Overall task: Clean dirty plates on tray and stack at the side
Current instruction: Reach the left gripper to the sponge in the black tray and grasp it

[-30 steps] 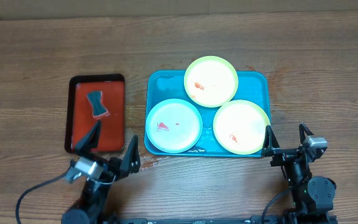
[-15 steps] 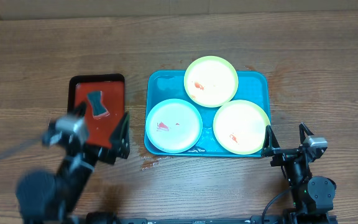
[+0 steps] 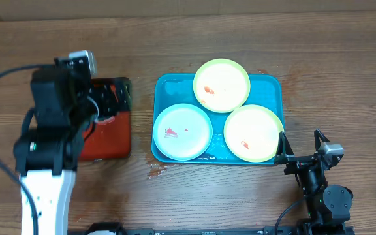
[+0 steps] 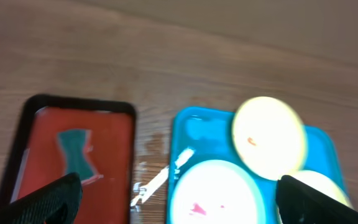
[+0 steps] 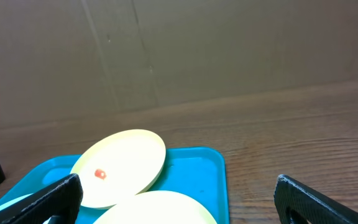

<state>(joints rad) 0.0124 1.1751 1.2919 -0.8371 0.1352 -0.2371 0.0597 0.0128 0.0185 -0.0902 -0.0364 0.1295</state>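
Three dirty plates lie on the turquoise tray (image 3: 168,88): a yellow-green one (image 3: 222,85) at the back, a second yellow-green one (image 3: 253,132) at the front right, and a light blue one (image 3: 182,131) at the front left. All carry red smears. My left gripper (image 3: 106,104) hangs open above the red tray, left of the plates. The left wrist view looks down on the blue plate (image 4: 213,193) and the back plate (image 4: 269,137) between its wide fingers. My right gripper (image 3: 300,147) rests open at the tray's front right corner, holding nothing.
A red tray with a black rim (image 3: 109,140) lies left of the turquoise one. A teal sponge (image 4: 73,149) lies on it, under my left arm in the overhead view. Wet streaks (image 3: 162,171) mark the wood by the turquoise tray's front left corner.
My left arm has risen from the table's front edge and swung back over the red tray, covering the sponge from above. The right arm and the plates have not moved.
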